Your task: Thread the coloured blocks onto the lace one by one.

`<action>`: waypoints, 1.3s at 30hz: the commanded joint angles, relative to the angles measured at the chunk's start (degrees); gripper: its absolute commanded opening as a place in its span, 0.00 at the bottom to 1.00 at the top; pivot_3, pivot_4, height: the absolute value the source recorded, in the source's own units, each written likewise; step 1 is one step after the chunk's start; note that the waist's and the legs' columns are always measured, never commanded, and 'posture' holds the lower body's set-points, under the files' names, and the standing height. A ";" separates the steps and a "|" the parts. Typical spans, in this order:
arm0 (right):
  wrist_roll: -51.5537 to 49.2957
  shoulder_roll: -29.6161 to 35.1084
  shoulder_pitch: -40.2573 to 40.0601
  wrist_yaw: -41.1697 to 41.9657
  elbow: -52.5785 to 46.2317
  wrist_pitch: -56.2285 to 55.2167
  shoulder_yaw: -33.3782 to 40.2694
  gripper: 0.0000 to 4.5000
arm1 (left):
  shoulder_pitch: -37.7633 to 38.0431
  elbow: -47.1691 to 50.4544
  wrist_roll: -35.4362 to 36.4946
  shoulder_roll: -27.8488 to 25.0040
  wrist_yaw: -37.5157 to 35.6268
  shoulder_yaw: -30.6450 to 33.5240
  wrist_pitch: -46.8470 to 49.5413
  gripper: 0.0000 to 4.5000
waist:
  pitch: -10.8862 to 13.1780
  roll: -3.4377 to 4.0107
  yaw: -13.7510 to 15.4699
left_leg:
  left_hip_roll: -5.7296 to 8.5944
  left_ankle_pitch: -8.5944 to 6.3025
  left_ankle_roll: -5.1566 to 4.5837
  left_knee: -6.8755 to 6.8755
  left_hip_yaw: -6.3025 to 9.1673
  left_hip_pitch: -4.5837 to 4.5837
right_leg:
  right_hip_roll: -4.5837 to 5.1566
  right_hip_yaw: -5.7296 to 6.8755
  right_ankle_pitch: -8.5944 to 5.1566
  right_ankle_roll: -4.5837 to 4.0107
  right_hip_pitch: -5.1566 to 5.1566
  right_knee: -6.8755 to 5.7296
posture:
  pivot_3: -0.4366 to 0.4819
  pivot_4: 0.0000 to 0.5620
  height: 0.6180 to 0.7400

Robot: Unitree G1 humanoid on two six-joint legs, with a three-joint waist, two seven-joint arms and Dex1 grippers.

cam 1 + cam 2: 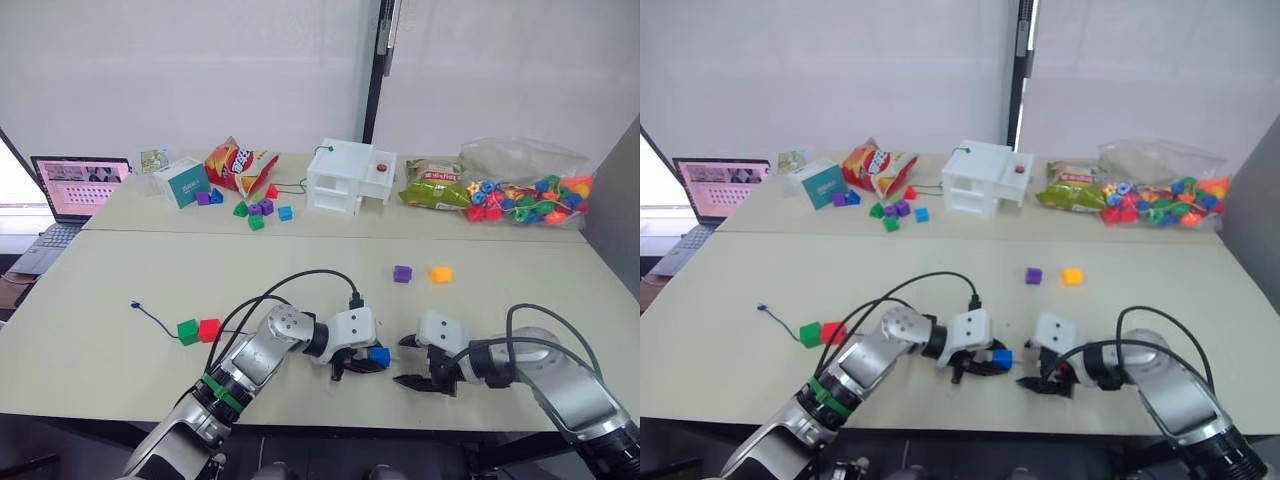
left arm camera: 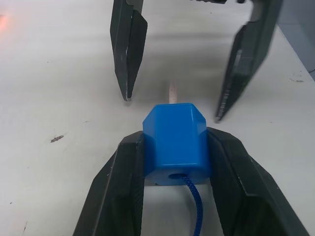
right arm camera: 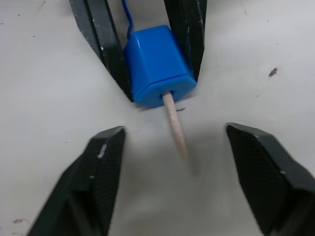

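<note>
My left gripper [image 1: 368, 362] is shut on the blue block [image 2: 176, 142] near the table's front edge. The dark-blue lace [image 2: 196, 206] enters the block's near hole. Its pale stiff tip [image 3: 174, 125] pokes out of the far side. My right gripper [image 3: 174, 132] is open just to the right, its fingers either side of the tip without touching it. A green block [image 1: 188, 331] and a red block [image 1: 209, 329] sit side by side on the lace to the left, and beyond them lies its knotted end [image 1: 135, 305]. Farther back lie a purple block [image 1: 402, 273] and a yellow block [image 1: 441, 274], both loose.
Along the far table stand a laptop [image 1: 78, 187], a teal box [image 1: 185, 182], a crisp bag [image 1: 238, 165], several small mixed blocks [image 1: 255, 210], a white box [image 1: 350, 177], a green snack bag [image 1: 432, 183] and a bag of beads [image 1: 525, 190]. Black cables [image 1: 290, 285] arch over my left arm.
</note>
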State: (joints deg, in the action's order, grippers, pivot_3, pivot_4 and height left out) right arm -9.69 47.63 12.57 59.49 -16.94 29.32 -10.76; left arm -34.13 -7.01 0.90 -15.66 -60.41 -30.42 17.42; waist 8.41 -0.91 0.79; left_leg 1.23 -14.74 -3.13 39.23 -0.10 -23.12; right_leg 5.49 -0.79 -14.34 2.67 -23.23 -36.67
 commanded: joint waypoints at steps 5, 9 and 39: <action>0.95 0.28 0.73 -0.15 0.48 -2.35 -0.19 0.13 | -0.79 1.69 0.03 -0.32 -0.96 0.23 -0.56 0.29 | 0.00 0.00 -0.02 | 0.00 0.00 0.00 0.00 0.00 0.00 | 0.00 0.00 0.00 0.00 0.00 0.00 | 0.48 0.27 1.00; 0.51 0.43 0.92 0.36 0.32 -3.02 0.17 0.00 | -0.78 2.04 0.28 -1.47 -1.94 0.78 -0.40 0.29 | 0.00 0.01 -0.09 | -0.02 0.00 0.00 0.00 0.01 0.01 | -0.03 -0.01 0.00 0.00 0.00 0.00 | 0.48 0.27 1.00; -0.70 1.63 4.38 4.31 -1.72 -1.14 -1.72 0.00 | 11.73 -3.94 10.36 -39.65 -18.51 23.03 -15.69 0.58 | 0.00 0.02 -1.31 | -0.14 0.00 0.01 -0.24 -0.05 0.19 | -0.03 -0.01 -0.07 -0.14 -0.06 -0.09 | 0.48 0.27 1.00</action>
State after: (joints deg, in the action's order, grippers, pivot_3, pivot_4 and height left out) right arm -10.19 48.94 16.25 63.58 -17.87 28.11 -12.79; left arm -22.33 -13.65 9.25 -55.06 -77.77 -8.77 -0.93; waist 8.42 -0.89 -0.52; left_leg 1.10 -14.74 -3.12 38.99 -0.14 -22.95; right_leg 5.46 -0.80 -14.42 2.53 -23.32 -36.77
